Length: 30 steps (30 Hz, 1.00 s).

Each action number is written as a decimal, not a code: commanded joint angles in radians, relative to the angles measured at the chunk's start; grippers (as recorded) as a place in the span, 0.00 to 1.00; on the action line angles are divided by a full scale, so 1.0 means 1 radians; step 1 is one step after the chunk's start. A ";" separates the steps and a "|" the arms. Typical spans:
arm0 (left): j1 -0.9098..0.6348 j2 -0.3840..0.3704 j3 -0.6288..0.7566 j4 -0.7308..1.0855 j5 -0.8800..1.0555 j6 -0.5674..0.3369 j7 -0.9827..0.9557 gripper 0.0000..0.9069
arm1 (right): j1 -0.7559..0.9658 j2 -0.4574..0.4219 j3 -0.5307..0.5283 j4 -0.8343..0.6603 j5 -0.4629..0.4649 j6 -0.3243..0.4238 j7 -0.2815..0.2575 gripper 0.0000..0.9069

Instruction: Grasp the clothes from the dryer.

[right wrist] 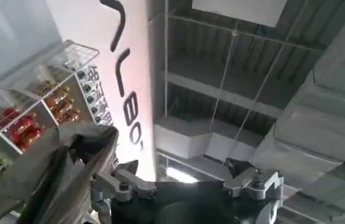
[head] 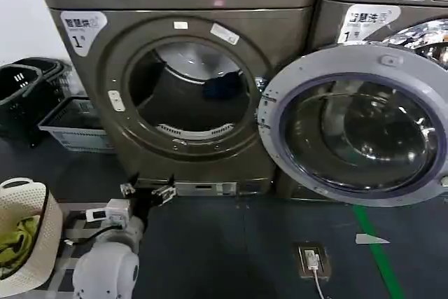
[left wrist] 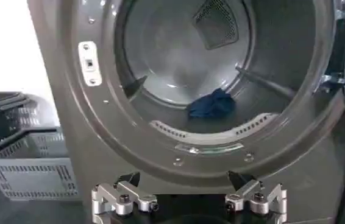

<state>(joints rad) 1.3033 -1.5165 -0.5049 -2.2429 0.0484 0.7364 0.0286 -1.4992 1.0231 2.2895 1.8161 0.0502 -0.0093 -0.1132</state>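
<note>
Left pincer released, fingers spread wide with nothing between them, low in front of the dryer, just under the round opening and not inside it. In the left wrist view the same left pincer points at the lower front panel, both fingertips apart and clear of the metal.

Clothes: one dark blue bundle on the drum floor, toward the back, near the drum's right side in the head view. Well apart from the left pincer. Drum is grey steel with a ribbed lip at the front edge.

Dryer door swung fully open to the right, grey rim, glass centre, covering the front of the neighbouring machine. White label marked "1" on the dryer's upper left corner.

Right pincer aimed upward toward the ceiling, fingers spread, released, grasping nothing; a shelf with goods off to one side.

On the floor left of the dryer: a grey slatted basket and dark stacked baskets behind it. Cream woven basket with yellow-green cloth inside, near the robot's left. Green floor line and a floor socket to the right.
</note>
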 commanded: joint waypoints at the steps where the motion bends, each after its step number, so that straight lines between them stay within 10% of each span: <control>1: -0.003 0.001 0.000 0.001 0.001 0.049 0.000 1.00 | 0.001 0.001 0.004 0.001 0.007 0.005 0.007 1.00; 30: -0.006 0.002 0.022 0.007 0.010 0.049 0.006 1.00 | -0.017 0.010 0.062 -0.011 0.058 -0.017 0.046 1.00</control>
<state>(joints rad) 1.2971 -1.5146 -0.4827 -2.2362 0.0581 0.7364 0.0345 -1.5131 1.0317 2.3473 1.8052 0.1044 -0.0260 -0.0688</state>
